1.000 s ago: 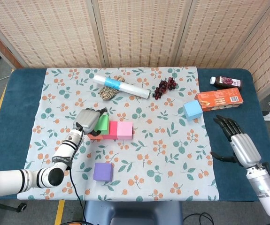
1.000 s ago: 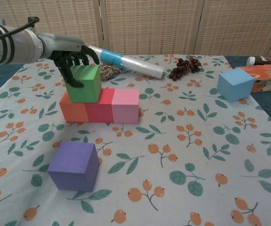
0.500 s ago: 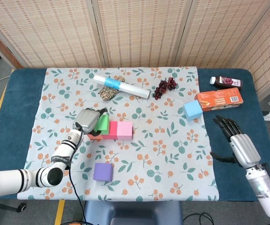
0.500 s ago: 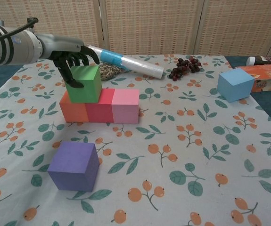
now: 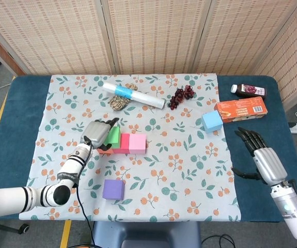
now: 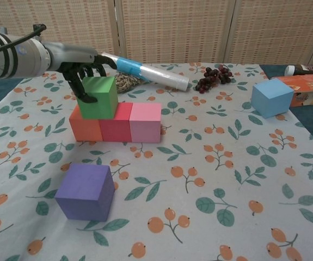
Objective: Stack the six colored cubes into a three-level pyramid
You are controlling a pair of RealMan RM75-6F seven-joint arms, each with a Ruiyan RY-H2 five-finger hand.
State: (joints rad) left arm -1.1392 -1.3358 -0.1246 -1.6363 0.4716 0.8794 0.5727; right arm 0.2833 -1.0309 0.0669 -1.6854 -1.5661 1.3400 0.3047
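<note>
Orange [image 6: 85,129], red [image 6: 115,124] and pink [image 6: 145,122] cubes sit in a row on the floral cloth. A green cube [image 6: 100,98] rests on top, over the orange and red ones. My left hand [image 6: 80,65] hovers at the green cube's left side. Its thumb touches the cube's front face, and its fingers stretch out above the back edge. A purple cube [image 6: 85,191] sits alone near the front. The blue cube [image 6: 271,97] stands far right. In the head view my right hand [image 5: 259,155] hovers open over the blue table, right of the cloth and apart from the blue cube [image 5: 212,121].
A wrapped roll [image 5: 134,95], a twine bundle [image 5: 119,102] and grapes [image 5: 182,96] lie behind the cubes. An orange box [image 5: 241,109] and a dark bottle [image 5: 249,90] sit at the back right, close to the blue cube.
The left hand's fingers have opened slightly at the green cube. The cube stays on the bottom row. The right hand has not moved.
</note>
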